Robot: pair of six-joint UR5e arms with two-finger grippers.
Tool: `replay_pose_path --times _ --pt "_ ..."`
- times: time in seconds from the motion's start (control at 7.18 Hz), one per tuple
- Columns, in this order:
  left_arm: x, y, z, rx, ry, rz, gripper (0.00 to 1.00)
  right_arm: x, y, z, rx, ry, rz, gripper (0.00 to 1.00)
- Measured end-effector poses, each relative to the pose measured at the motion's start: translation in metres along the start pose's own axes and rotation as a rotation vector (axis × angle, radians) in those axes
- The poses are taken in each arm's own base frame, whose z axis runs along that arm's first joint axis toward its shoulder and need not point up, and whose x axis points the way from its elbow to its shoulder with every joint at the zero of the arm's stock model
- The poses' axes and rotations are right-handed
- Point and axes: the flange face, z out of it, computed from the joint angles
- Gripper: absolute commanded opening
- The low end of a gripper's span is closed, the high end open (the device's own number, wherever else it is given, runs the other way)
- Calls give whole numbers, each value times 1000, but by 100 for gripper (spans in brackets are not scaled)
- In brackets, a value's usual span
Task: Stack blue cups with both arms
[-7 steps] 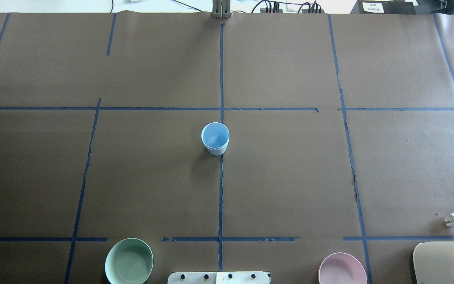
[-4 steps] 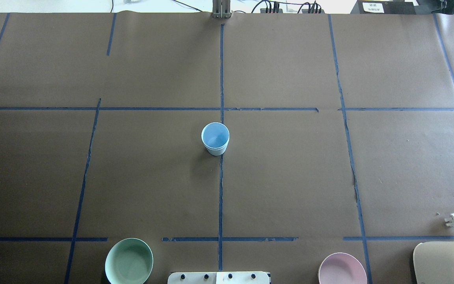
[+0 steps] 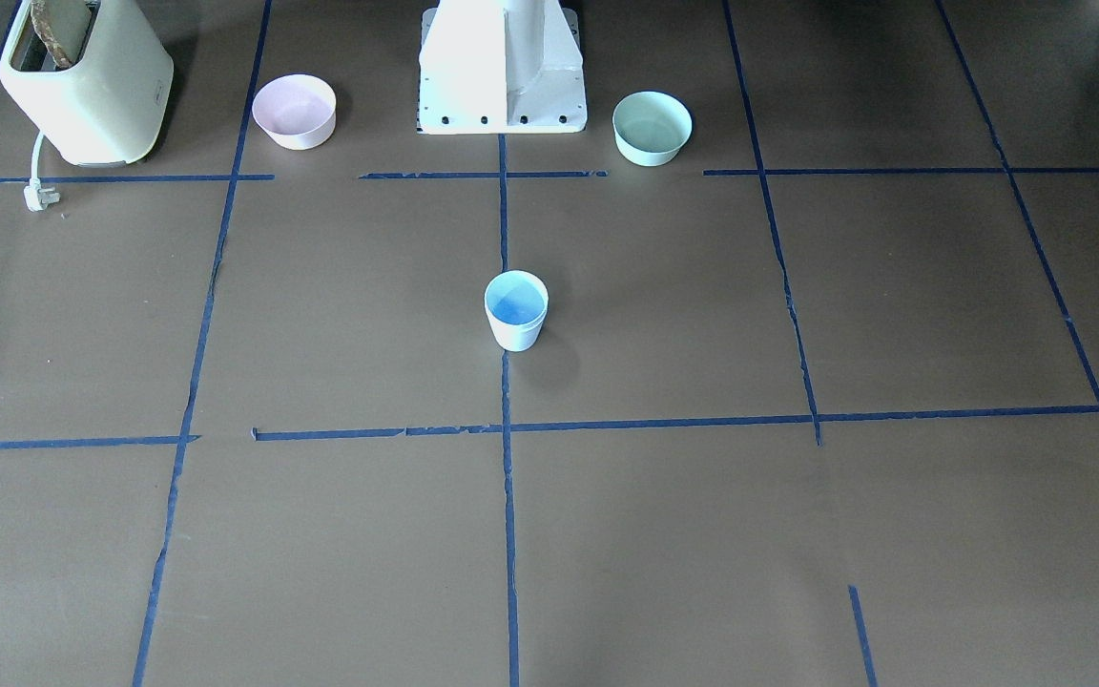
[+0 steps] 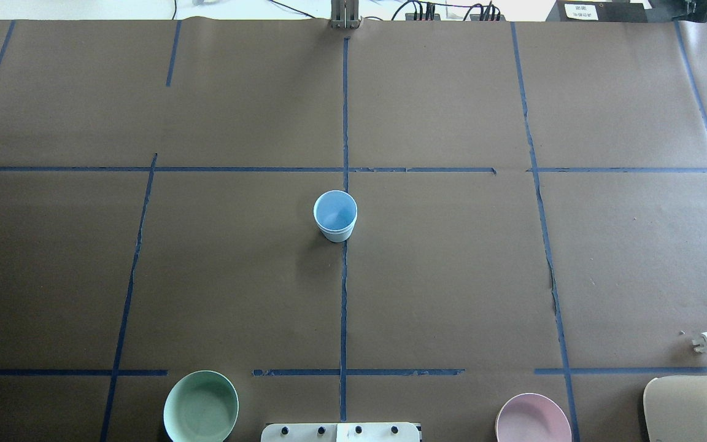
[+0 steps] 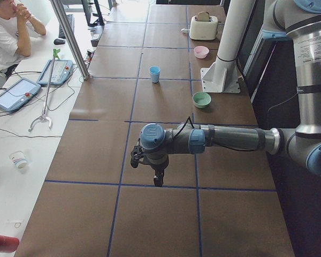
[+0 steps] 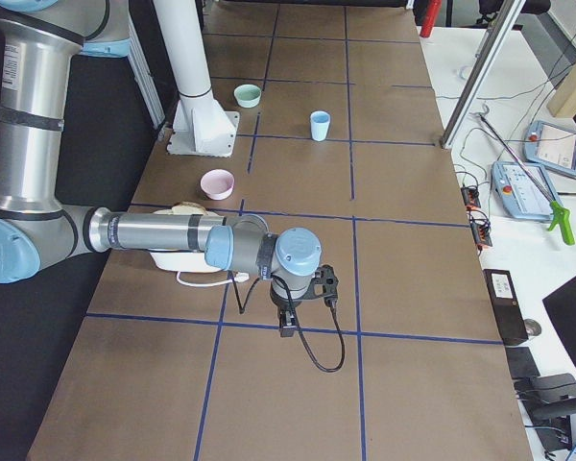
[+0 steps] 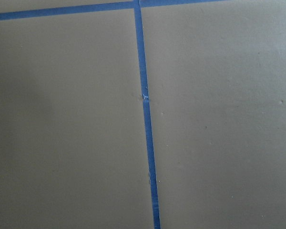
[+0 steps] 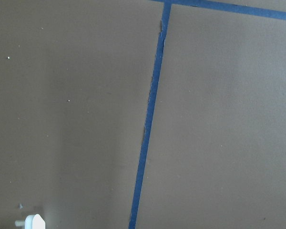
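Observation:
The blue cups (image 4: 335, 216) stand upright in the middle of the table on the centre tape line, one nested in the other; a second rim shows just below the top one. They also show in the front view (image 3: 515, 310), the left side view (image 5: 154, 74) and the right side view (image 6: 320, 125). My left gripper (image 5: 158, 179) shows in the left side view and just barely at the right edge of the front view, pointing down over bare table far from the cups. My right gripper (image 6: 288, 325) shows only in the right side view, also far from the cups. I cannot tell whether either is open or shut.
A mint-green bowl (image 4: 200, 406) and a pink bowl (image 4: 533, 418) flank the white pedestal (image 3: 502, 67) at the near edge. A cream toaster (image 3: 87, 81) with a loose white plug (image 4: 706, 344) stands beyond the pink bowl. A person (image 5: 5, 32) sits at the operators' desk.

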Motion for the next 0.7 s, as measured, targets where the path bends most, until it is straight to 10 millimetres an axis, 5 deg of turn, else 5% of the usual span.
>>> replay_pose_path --times 0.7 --pt "0 2 1 -3 1 -2 100 -1 0 0 1 -7 -1 100"
